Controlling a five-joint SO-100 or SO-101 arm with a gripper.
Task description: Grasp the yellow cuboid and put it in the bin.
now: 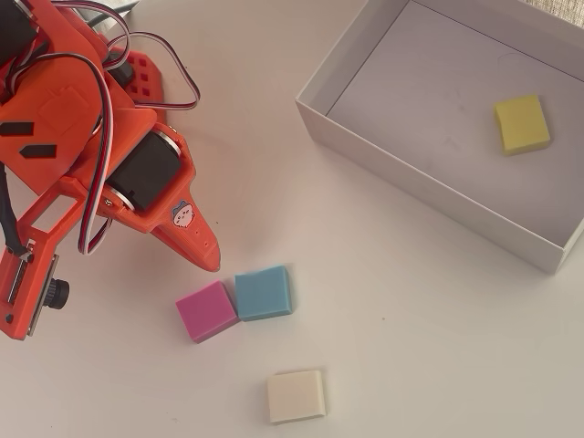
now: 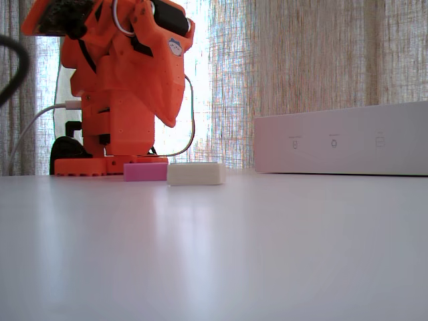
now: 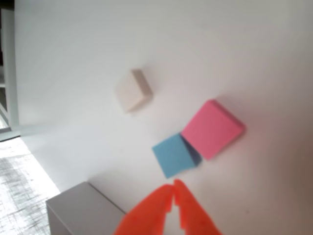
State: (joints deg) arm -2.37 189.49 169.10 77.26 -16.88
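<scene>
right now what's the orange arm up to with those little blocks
The orange arm's gripper is shut and holds nothing; it hangs above the table near the blue block and the pink block, which sit side by side. The cream-white block lies apart from them. The yellow cuboid already lies on the floor of the bin, so the task looks done and the other blocks sit untouched on the table.

No readable txt anywhere. Orange arm (image 1: 109,137) carries a small round cartoon-face sticker (image 1: 184,215), no lettering on it. Bin (image 2: 341,144) sidewall has three faint printed symbols, too small to read.
</scene>
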